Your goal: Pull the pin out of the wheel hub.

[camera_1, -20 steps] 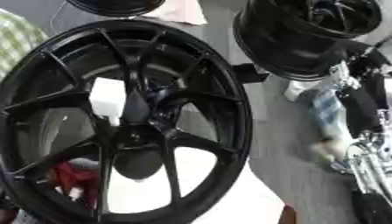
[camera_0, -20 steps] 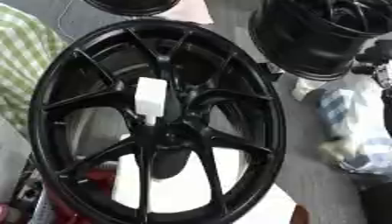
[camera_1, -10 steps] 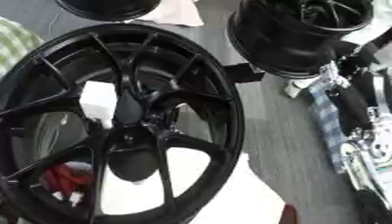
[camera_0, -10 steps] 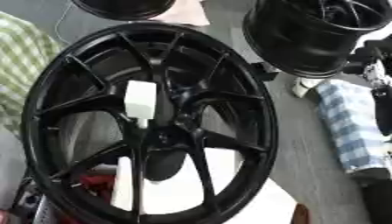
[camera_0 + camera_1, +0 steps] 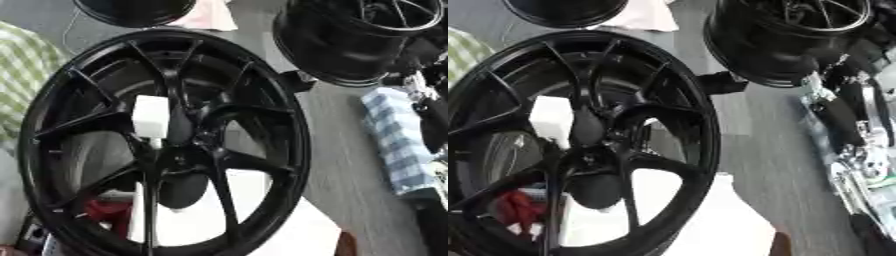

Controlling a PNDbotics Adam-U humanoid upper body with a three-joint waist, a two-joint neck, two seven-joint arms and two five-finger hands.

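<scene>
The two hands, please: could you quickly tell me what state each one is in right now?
Left hand: not in either eye view.
Right hand: cannot be told; only a black and silver arm shows at the right edge, beside the large black wheel.

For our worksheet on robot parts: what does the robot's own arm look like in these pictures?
Only the right arm shows, at the right edge: black links with shiny silver joints. No cables or markings can be made out, nor its robot hand. The left arm is unseen.
</scene>
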